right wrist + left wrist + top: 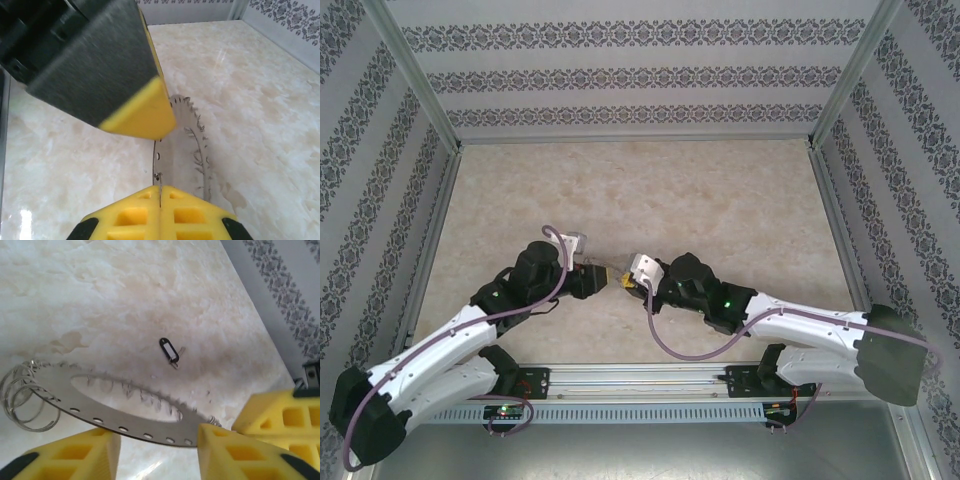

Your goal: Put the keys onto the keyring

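1. The right gripper [160, 189] is pinching the keyring [55, 385] by its thin rim, fingers pressed together on the metal, holding it raised above the table [150, 300].
2. The left gripper [157, 440] is standing with its fingers apart, astride the ring's rim. Whether a pad is touching the metal is hard to tell.
3. The key [170, 351] is lying flat on the table beyond the ring, well apart from it, with nothing gripping it.
4. Risk: a single edge pinch is carrying the ring, so it could be swivelling or slipping under any nudge.
5. Risk: the key is tiny and flat, so broad fingers may be skidding it away rather than lifting it.
6. Count: one key, one keyring, two grippers. The large wire loops [22, 395] are seemingly three, overlapping.
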Robot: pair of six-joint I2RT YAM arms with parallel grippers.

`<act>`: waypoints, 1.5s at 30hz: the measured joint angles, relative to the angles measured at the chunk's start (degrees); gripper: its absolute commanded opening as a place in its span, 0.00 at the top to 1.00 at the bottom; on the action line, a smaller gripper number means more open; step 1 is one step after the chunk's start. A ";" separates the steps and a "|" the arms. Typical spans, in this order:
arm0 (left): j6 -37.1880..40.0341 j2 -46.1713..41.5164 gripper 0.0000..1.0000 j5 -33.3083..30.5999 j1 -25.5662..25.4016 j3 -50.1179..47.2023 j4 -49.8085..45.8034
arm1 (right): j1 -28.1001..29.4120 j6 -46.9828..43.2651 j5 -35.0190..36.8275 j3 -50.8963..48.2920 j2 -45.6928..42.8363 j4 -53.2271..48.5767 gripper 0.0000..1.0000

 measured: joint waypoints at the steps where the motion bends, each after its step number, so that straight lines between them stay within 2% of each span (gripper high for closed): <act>1: 1.75 -1.88 0.48 -0.04 0.04 0.00 -1.64 | -0.07 -0.72 -0.22 0.22 -0.70 -1.25 1.00; 7: 11.34 -8.48 0.59 4.28 0.04 2.08 -5.05 | -1.53 -4.04 -3.37 2.36 -3.93 -8.07 1.00; 15: 18.25 -8.85 0.61 13.42 -1.75 3.13 -0.96 | -1.51 -7.15 -9.64 3.34 -9.11 -12.48 1.00; 22: 21.22 -5.38 0.60 18.99 -4.98 3.13 4.20 | -1.53 -7.34 -10.93 3.32 -10.60 -11.21 1.00; 30: 25.20 -2.45 0.61 19.96 -7.23 3.13 5.33 | -1.53 -7.37 -12.24 3.10 -10.62 -9.90 1.00; 45: 33.00 -2.25 0.62 16.57 -9.49 3.13 5.14 | -1.90 -7.37 -14.69 1.97 -13.57 -7.96 1.00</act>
